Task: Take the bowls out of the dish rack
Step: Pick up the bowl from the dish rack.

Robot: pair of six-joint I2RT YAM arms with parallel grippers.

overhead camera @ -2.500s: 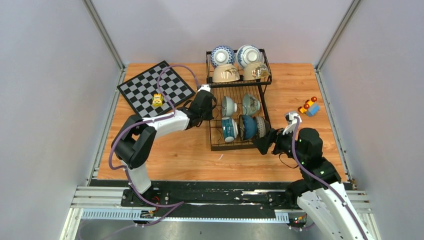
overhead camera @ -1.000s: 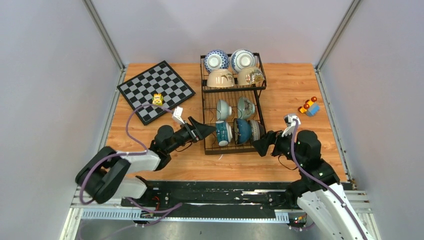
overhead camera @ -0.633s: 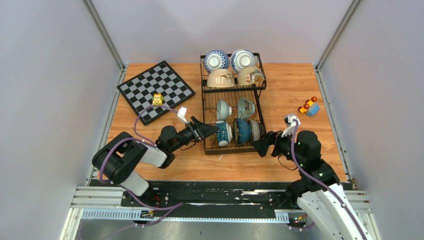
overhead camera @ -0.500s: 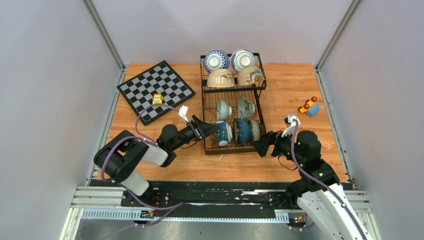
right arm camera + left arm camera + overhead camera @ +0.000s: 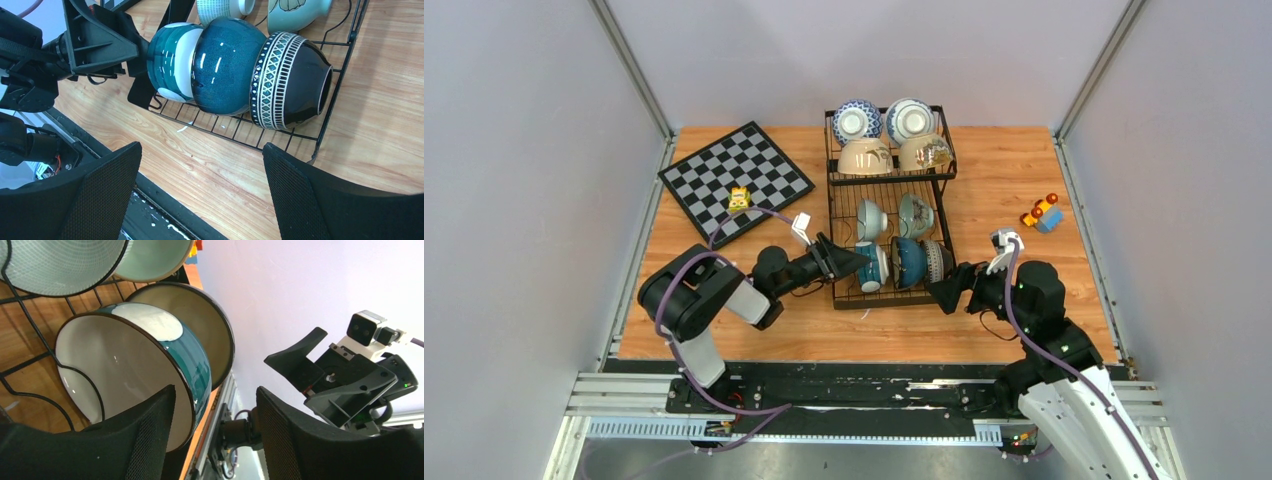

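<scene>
While your left gripper (image 5: 844, 262) gapes wide and empty, the teal bowl (image 5: 871, 266) stands on edge just to its right. Its mouth faces the gripper, its axis runs along the worktop's near edge, and its rim seems to sit between the fingers (image 5: 295, 440); contact can't be told. It's leftmost in the near row of the dish rack (image 5: 889, 303), mid-worktop. Your right gripper (image 5: 946, 290), open and empty, sits farther off.

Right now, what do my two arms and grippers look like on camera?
The left arm and right arm have black joints and white shells, each trailing a purple cable. The left gripper and right gripper have wide black wedge fingers with fine mesh-textured faces. A white camera block sits on each wrist.
</scene>
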